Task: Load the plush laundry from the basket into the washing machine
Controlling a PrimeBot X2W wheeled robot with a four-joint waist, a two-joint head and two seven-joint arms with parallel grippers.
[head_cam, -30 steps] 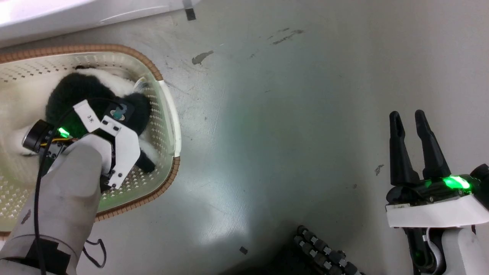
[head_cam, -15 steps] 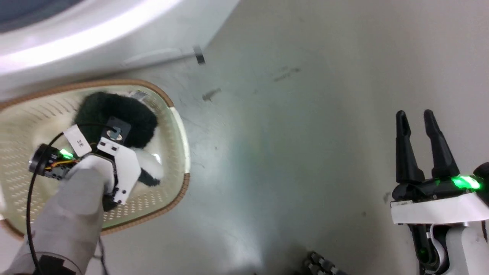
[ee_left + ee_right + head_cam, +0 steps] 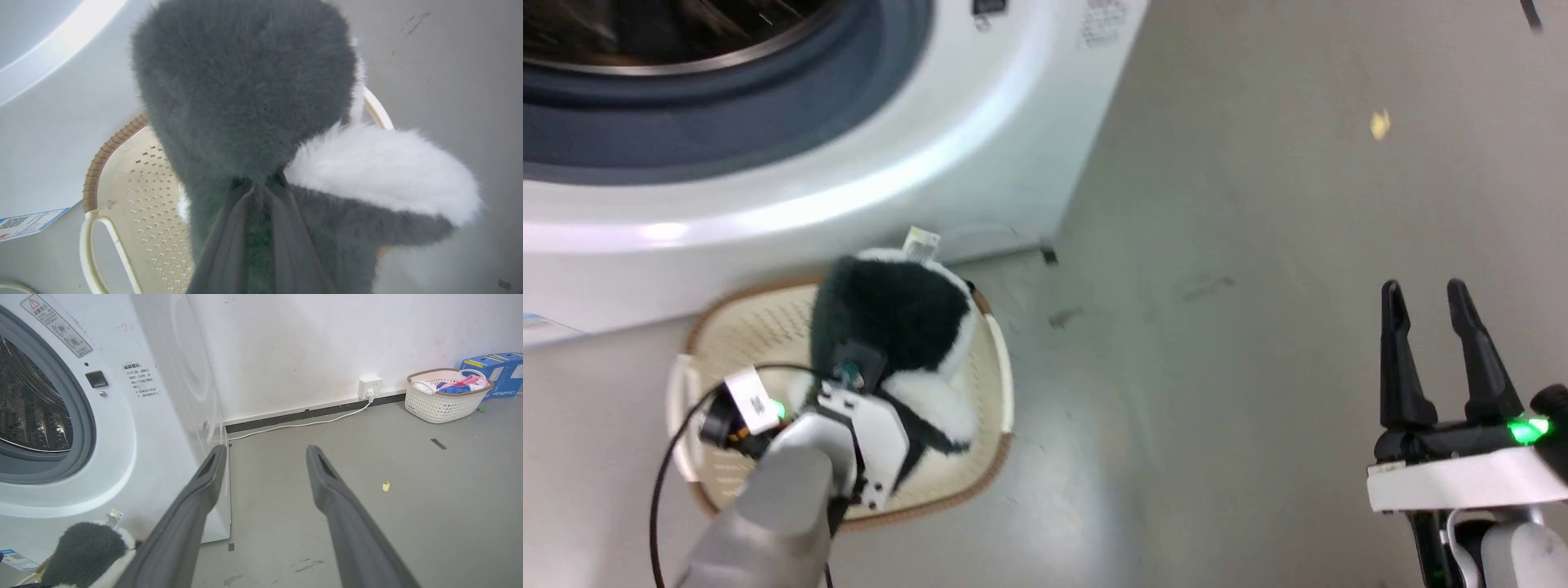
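Head view showed the plush laundry (image 3: 890,327) held over the basket (image 3: 739,343), which sat on the floor (image 3: 1217,367) just in front of the washing machine (image 3: 849,188). Whether the bundle's lowest fur was clear of the basket floor could not be told. In the left wrist view the left arm's fingers (image 3: 250,195) were pressed almost together, pinching a fold of black fur low in the bundle. The black mass bulged beyond their tips and a white lobe (image 3: 380,163) flopped off to one side. The right arm's fingers (image 3: 1403,367) were spread wide and empty, well apart from the work.

The bundle looked light, soft and very compressible, with no stiffness of its own. It would probably sag and swing from any single pinch, and long pile can slide out of a shallow one. The best hold seemed to be deep in the dense black body, where the fabric bunches thick. The small white tag (image 3: 921,240) and the loose white lobe looked like poor holds. That trailing lobe might drag on the grey ring (image 3: 768,122) of the opening on the way in.
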